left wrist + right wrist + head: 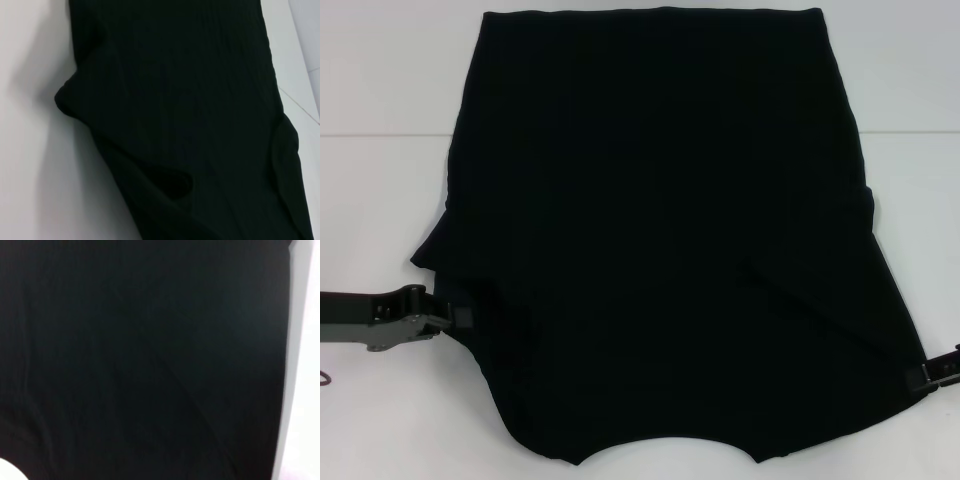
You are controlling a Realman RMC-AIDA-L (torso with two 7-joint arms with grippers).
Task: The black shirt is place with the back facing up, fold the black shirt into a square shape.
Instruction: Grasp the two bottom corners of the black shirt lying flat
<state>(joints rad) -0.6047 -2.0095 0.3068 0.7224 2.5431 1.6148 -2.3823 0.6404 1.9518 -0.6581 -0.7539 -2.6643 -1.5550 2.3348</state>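
Both grippers — left (455, 318), right (920, 376) — are flanking the shirt (660, 230) on the desk (380, 200), probably to fold its sides inward; jaws' state — left closed on the cloth, right cannot tell

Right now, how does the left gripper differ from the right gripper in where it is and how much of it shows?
The left gripper reaches in at the black shirt's left sleeve edge, its arm plainly visible; the right gripper shows only as a tip at the frame's right border. Both sit at the shirt's near side edges.
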